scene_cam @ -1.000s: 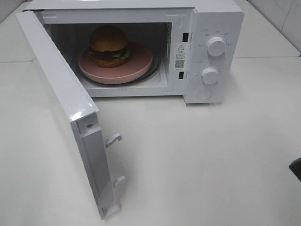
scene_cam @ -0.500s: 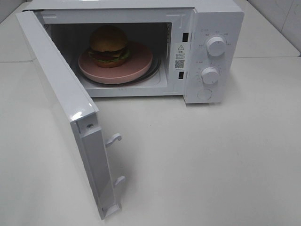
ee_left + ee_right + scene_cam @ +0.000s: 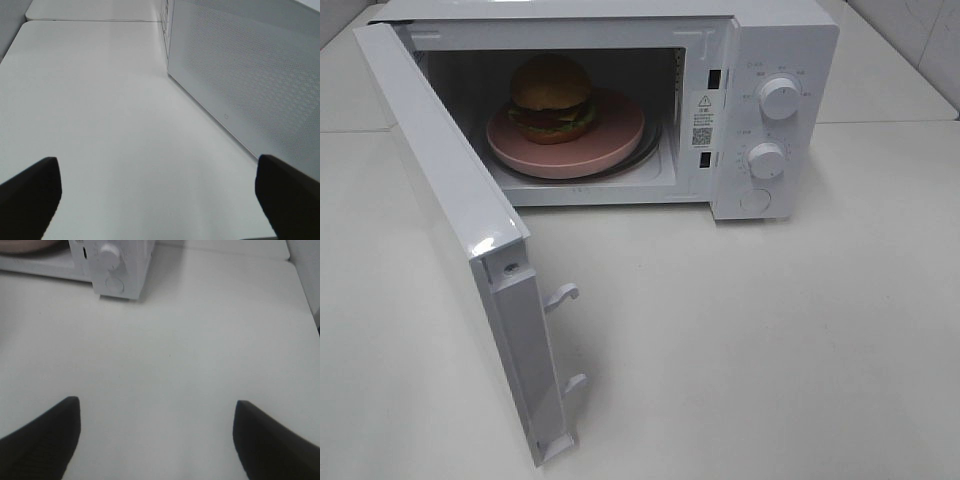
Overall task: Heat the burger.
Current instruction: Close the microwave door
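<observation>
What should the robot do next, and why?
Probably push the door shut with the left gripper: the burger already sits on its plate inside the microwave, the door stands wide open, and that open, empty gripper sits by its outer face.

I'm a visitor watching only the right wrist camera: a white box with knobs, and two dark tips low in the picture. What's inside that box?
Observer: It's a microwave, and a burger sits inside it on a pink plate.
Operator: So is it closed up and ready to heat?
Observer: No. The high camera shows its door swung wide open, out toward the front of the table.
</observation>
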You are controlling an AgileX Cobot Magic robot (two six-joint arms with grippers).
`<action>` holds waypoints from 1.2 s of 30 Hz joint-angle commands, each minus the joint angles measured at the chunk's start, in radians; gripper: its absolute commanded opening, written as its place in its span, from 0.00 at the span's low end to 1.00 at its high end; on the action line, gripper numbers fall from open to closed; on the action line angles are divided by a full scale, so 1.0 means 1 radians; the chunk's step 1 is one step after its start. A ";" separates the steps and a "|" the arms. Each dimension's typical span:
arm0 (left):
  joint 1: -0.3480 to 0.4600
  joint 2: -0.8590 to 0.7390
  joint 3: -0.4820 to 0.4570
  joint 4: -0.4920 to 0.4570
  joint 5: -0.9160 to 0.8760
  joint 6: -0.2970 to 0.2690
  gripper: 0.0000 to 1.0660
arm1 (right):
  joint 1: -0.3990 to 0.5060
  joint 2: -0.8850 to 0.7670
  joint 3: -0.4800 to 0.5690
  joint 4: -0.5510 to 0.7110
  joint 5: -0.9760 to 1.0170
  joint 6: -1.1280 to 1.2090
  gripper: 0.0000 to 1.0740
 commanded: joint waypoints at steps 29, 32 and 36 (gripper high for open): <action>0.000 -0.014 -0.003 0.001 -0.004 0.002 0.92 | -0.150 -0.116 0.038 0.061 -0.056 -0.054 0.70; 0.000 -0.014 -0.003 0.001 -0.004 0.002 0.92 | -0.150 -0.116 0.038 0.061 -0.056 -0.054 0.70; 0.000 -0.014 -0.003 0.001 -0.004 0.002 0.92 | -0.150 -0.116 0.038 0.061 -0.056 -0.054 0.70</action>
